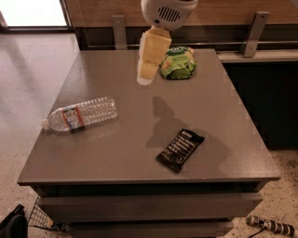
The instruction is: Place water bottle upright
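The desk point(116, 155) is a plain matt grey-brown, with a darker shadow patch near its middle; the water bottle point(83, 114) on its left part is clear and ribbed, with a white cap point(45, 124) and a red, white and blue label band point(72, 118); the tool point(145, 78), hanging above the far middle of the desk, is pale cream beneath a white housing point(167, 10) with a dark grille; the snack bag point(178, 62) just right of it is bright green with paler print; the bar wrapper point(180, 149) is black with white lettering; the floor point(11, 195) is pale and speckled.
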Motion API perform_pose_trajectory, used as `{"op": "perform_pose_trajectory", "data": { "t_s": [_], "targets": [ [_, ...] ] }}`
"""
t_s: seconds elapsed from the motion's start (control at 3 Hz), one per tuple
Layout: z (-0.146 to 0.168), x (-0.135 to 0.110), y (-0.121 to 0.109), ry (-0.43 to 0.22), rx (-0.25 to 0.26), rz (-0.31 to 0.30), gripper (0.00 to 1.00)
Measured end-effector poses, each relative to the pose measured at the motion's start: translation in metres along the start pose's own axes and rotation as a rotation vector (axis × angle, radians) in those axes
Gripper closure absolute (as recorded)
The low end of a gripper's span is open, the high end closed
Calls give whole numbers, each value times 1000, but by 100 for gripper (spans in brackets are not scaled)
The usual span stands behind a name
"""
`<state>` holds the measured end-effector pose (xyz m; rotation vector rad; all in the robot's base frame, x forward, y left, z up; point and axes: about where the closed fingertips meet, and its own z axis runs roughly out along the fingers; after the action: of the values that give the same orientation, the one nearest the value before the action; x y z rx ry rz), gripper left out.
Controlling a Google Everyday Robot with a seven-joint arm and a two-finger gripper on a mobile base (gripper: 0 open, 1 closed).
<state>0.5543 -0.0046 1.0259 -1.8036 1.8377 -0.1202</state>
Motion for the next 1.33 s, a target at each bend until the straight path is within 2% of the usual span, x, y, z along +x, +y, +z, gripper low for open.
{"op": "perform_pose_trajectory", "data": {
  "t_s": [0.67, 1.33],
  "targets": [
    [57, -37, 36, 29, -146, -126, 0],
    [125, -78, 56, -8, -255, -245, 0]
  ]
}}
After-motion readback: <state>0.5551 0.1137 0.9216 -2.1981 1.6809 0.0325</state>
